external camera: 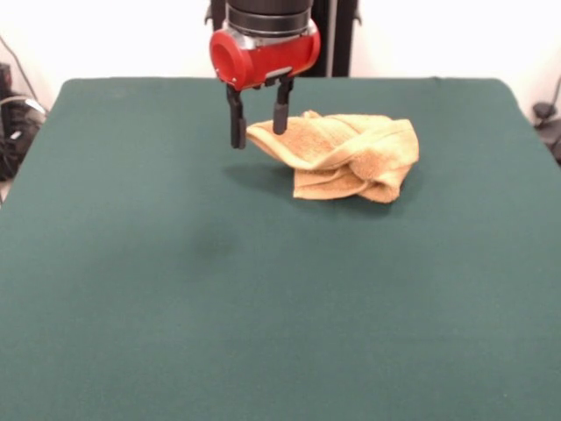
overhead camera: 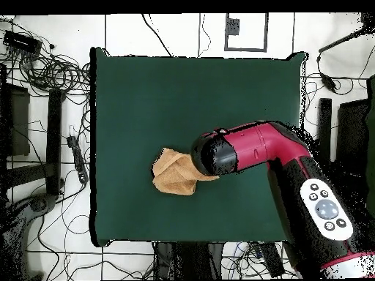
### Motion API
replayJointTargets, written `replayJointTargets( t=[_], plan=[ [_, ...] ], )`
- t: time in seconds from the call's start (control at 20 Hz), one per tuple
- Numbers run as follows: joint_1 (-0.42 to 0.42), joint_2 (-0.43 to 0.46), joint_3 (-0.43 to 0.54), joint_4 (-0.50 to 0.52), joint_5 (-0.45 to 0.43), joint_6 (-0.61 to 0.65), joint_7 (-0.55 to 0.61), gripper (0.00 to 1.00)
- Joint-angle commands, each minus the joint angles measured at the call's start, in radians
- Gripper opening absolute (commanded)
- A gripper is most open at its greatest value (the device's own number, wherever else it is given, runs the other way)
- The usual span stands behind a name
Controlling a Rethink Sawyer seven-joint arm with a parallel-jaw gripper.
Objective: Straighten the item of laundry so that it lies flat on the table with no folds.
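End effector (external camera: 259,127) open beside crumpled towel (external camera: 346,158).

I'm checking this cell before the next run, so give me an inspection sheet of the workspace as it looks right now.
Surface: table in dark green cloth, bare apart from the towel.
Job's things: mustard-tan towel bunched and folded over itself, not flat, one corner reaching toward the pincer.
Clutter: nothing seen on the table.
Grippers: pincer open, fingers pointing down at the towel's corner, well above the table; contact cannot be told.
Cables: many loose cables on the floor around the table.
Surroundings: dark equipment beside the table, pale tiled floor.
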Motion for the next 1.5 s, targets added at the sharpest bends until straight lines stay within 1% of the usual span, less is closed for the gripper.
replayJointTargets(
  t=[0.05,1.1,1.5],
  plan=[
    [0.054,0.030,-0.033,0.111,0.019,-0.052,0.091,1.00],
    [0.061,0.001,-0.046,0.179,0.037,-0.088,0.112,1.00],
    [0.070,0.021,-0.058,0.173,0.018,-0.110,0.126,1.00]
  ],
)
